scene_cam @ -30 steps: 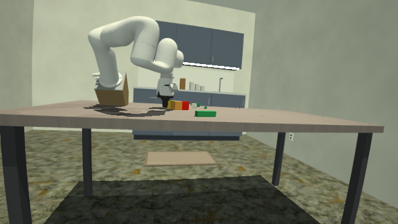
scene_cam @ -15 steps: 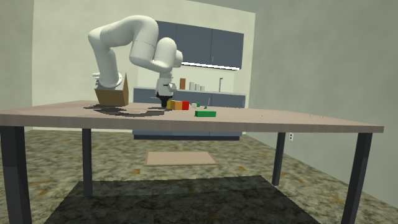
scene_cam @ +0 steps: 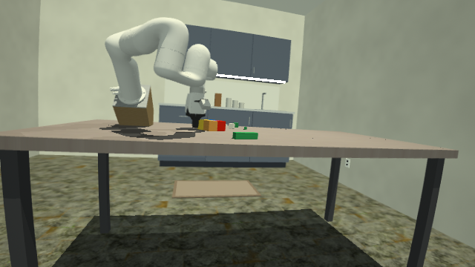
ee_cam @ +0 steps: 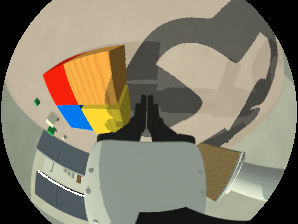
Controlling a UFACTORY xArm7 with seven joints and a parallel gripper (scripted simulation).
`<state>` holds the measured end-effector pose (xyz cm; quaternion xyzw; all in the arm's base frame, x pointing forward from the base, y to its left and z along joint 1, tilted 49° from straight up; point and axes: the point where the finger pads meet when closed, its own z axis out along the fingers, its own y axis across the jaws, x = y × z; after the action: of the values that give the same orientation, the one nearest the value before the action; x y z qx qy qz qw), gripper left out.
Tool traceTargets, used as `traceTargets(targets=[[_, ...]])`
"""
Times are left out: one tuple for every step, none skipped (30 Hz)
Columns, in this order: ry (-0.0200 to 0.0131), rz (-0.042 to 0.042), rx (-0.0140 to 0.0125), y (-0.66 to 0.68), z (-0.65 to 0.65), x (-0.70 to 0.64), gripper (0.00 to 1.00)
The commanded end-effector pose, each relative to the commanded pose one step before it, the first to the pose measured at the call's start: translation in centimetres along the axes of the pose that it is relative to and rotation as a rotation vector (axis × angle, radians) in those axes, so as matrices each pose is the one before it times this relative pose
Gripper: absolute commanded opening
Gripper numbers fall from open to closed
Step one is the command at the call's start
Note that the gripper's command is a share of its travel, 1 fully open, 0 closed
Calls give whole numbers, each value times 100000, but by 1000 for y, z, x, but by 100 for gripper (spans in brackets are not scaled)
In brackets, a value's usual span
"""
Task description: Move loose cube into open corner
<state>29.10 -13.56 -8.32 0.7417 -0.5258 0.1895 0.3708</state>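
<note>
Four cubes sit together on the table: red (ee_cam: 59, 84), orange (ee_cam: 95, 78), blue (ee_cam: 69, 115) and yellow (ee_cam: 108, 117). In the wrist view they form a square block with faces touching. In the exterior view I see the yellow (scene_cam: 202, 124), orange (scene_cam: 212, 125) and red (scene_cam: 221, 125) cubes in a row; the blue one is hidden. My gripper (ee_cam: 147, 102) is shut with nothing between the fingers. Its tips stand low at the table, right beside the yellow and orange cubes; it also shows in the exterior view (scene_cam: 194, 122).
A green bar (scene_cam: 245, 136) lies on the table in front of the cubes. A small white block (scene_cam: 231, 125) and small green bits (scene_cam: 236, 124) lie to their right. A brown box (scene_cam: 134, 111) stands at the arm's base.
</note>
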Motion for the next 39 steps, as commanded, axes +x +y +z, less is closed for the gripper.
traceTargets(targets=[[1, -52, 408, -101, -484, -12, 0], [0, 1, 0, 0, -120, 0, 0], [0, 0, 0, 0, -136, 0, 0], [0, -1, 0, 0, -152, 0, 0], [0, 0, 0, 0, -168, 0, 0], [0, 1, 0, 0, -183, 0, 0], [0, 0, 0, 0, 0, 0, 0], [0, 0, 0, 0, 0, 0, 0], [0, -1, 0, 1, -198, 0, 0], [0, 1, 0, -1, -213, 0, 0], [0, -1, 0, 0, -227, 0, 0], [0, 1, 0, 0, -240, 0, 0], [0, -1, 0, 1, -252, 0, 0], [0, 1, 0, -1, -263, 0, 0], [0, -1, 0, 1, -273, 0, 0], [0, 1, 0, -1, -282, 0, 0], [0, 0, 0, 0, -290, 0, 0], [0, 0, 0, 0, -297, 0, 0], [0, 1, 0, 0, -302, 0, 0], [0, -1, 0, 1, -306, 0, 0], [0, 0, 0, 0, -309, 0, 0], [0, 0, 0, 0, -311, 0, 0], [0, -1, 0, 1, -311, 0, 0], [0, 0, 0, 0, 0, 0, 0], [0, 0, 0, 0, 0, 0, 0], [0, 1, 0, -1, -310, 0, 0], [0, 0, 0, 0, -308, 0, 0], [0, -1, 0, 1, -304, 0, 0], [0, 1, 0, -1, -300, 0, 0], [0, 0, 0, 0, -293, 0, 0], [0, 0, 0, 0, -286, 0, 0], [0, 1, 0, 0, -277, 0, 0], [0, -1, 0, 1, -267, 0, 0], [0, 1, 0, -1, -257, 0, 0], [0, -1, 0, 1, -245, 0, 0], [0, 1, 0, -1, -232, 1, 0], [0, -1, 0, 1, -218, 0, 0], [0, 1, 0, -1, -204, 0, 0], [0, 0, 0, 0, -188, 0, 0]])
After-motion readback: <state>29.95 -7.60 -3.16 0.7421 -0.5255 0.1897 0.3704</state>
